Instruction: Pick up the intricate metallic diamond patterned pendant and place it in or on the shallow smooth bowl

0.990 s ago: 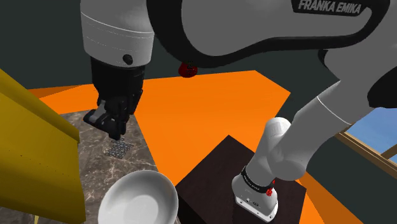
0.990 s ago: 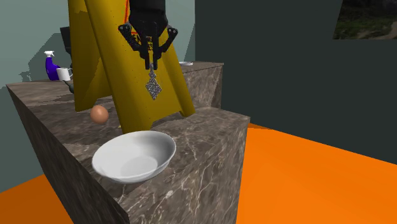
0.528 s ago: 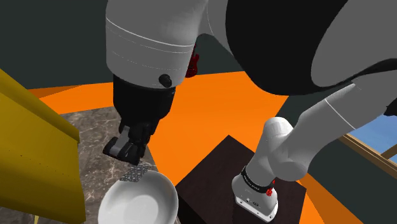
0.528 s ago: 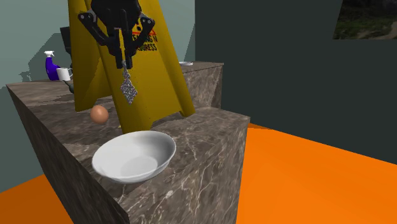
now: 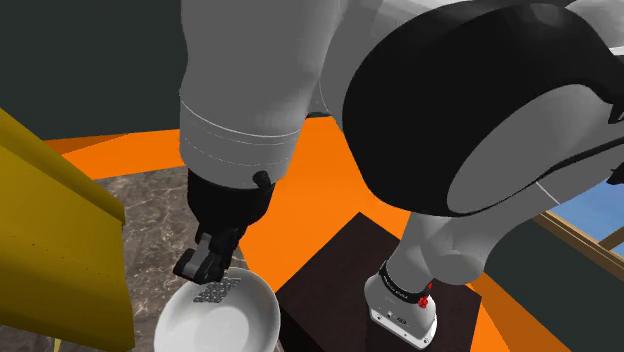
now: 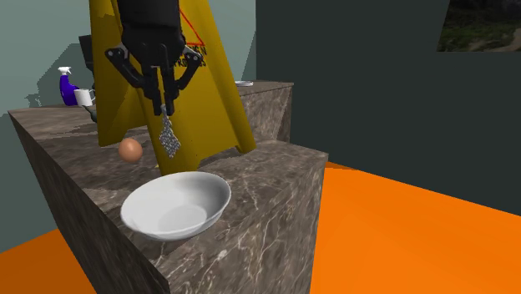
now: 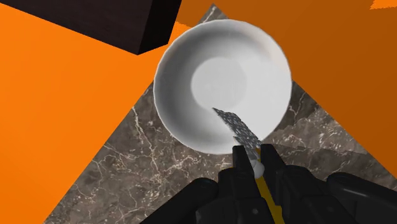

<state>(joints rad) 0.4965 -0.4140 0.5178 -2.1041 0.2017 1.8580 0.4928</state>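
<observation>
Carried nearer the smooth white bowl (image 7: 191, 60), the glittering diamond-shaped pendant (image 7: 236, 126) dangles pinched in the black end effector (image 7: 253, 156).

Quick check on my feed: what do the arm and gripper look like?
The arm has rounded white links, glossy black joints, thin grey seam lines and a black band with red dots near its foot. The gripper is all black, with two slim fingers.

The pendant (image 6: 169, 139) is glinting silver in a fine diamond lattice, and the pincer (image 6: 164, 110) is showing all black. The bowl (image 6: 177, 209) is showing plain white, the table (image 6: 267, 185) grey-brown marble with pale veining, the floor (image 6: 401, 242) bright orange.
</observation>
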